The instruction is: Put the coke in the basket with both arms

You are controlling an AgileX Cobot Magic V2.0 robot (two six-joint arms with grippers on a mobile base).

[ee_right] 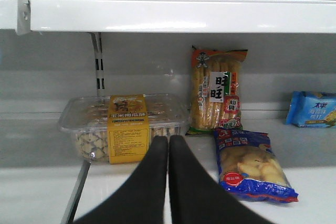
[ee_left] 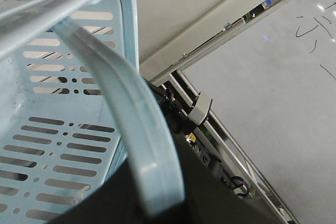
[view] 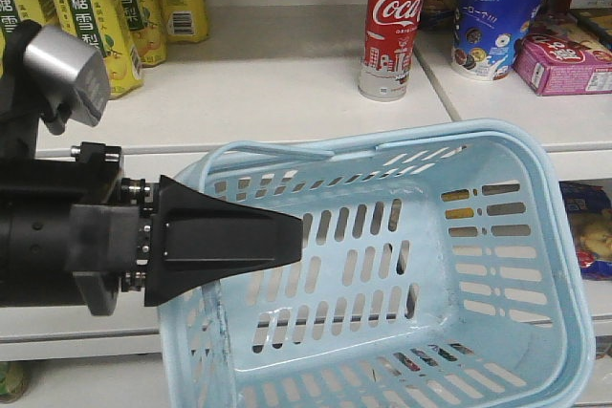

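Note:
The coke (view: 390, 26), a slim red bottle with white script, stands upright on the white shelf behind the basket. The light blue basket (view: 535, 169) hangs tilted in front of the shelf and holds nothing. My left gripper (view: 292, 236), a black wedge, reaches in from the left over the basket's left rim. In the left wrist view a pale blue band of the basket (ee_left: 142, 129), handle or rim, runs between the dark jaws of the left gripper (ee_left: 157, 200), which is shut on it. My right gripper (ee_right: 168, 142) is shut on nothing and faces a lower shelf.
Yellow drink bottles (view: 91, 16) stand at the shelf's left; a blue cup (view: 497, 16) and a pink box (view: 564, 64) sit right of the coke. Ahead of the right gripper lie a clear cookie box (ee_right: 123, 127), a blue snack bag (ee_right: 252, 163) and a cracker pack (ee_right: 218, 95).

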